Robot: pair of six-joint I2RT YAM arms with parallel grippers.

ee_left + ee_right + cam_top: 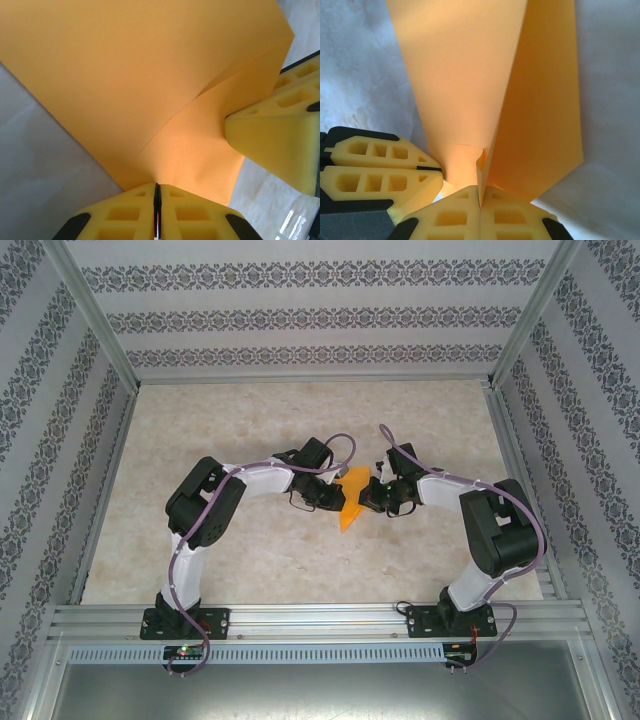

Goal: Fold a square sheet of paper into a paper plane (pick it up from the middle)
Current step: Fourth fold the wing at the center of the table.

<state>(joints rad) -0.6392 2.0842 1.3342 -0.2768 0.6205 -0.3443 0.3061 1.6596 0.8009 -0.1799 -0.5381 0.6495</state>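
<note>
The orange sheet of paper (352, 504) is only partly folded, with a loose flap bent over, and rests on the middle of the table between both grippers. My left gripper (337, 499) is nearly shut on its left side. In the left wrist view its yellow jaws (157, 186) nearly meet on the lower edge of the paper (150, 75). My right gripper (373, 496) is shut on the right side. In the right wrist view it (480, 193) pinches the centre fold of the paper (465, 75), with the left gripper (438, 170) touching the paper's lower left flap.
The table (250, 420) is pale marbled stone, fenced by aluminium rails (310, 615) at the front and patterned walls (300, 315) on three sides. Both arms bend inward, elbows out toward the table's sides.
</note>
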